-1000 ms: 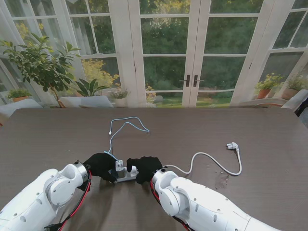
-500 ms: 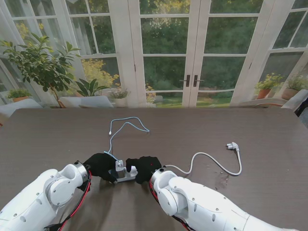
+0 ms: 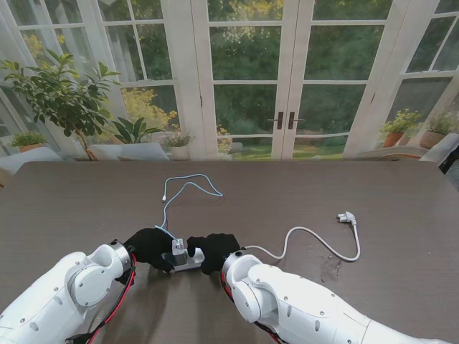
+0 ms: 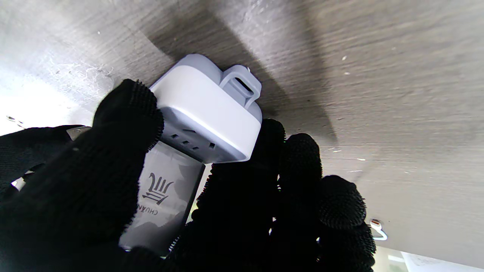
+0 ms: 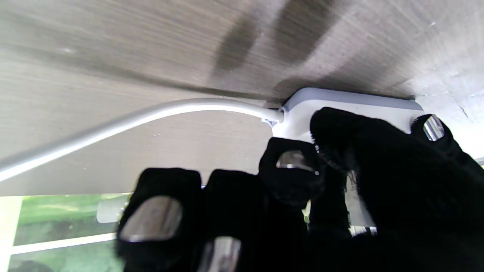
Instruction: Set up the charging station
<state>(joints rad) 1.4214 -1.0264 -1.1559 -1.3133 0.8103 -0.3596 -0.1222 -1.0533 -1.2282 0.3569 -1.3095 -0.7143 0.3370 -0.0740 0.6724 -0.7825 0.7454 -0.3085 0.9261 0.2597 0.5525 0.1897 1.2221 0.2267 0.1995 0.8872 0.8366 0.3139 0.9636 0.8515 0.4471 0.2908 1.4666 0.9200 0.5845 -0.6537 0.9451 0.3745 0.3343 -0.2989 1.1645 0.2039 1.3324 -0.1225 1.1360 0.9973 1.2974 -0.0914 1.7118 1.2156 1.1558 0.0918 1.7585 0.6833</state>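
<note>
A white power strip (image 3: pixel 189 260) lies on the dark table close to me, between both black-gloved hands. A grey charger block (image 3: pixel 178 248) stands on it, and a light blue cable (image 3: pixel 179 192) runs from there away from me. My left hand (image 3: pixel 150 247) is part open around the strip's end; the left wrist view shows thumb and fingers around the strip (image 4: pixel 208 109) next to the charger (image 4: pixel 166 189). My right hand (image 3: pixel 214 251) is closed on the other end, where the white cord (image 5: pixel 132 119) leaves the strip (image 5: pixel 363 104).
The strip's white cord (image 3: pixel 308 235) loops to the right and ends in a plug (image 3: pixel 347 217) lying on the table. The blue cable's free end (image 3: pixel 164 198) rests farther from me. Glass doors and potted plants stand beyond the table's far edge.
My right forearm has edged slightly left, but the hand has stayed in place on the strip. The left hand, strip and cables have stayed where they were.
</note>
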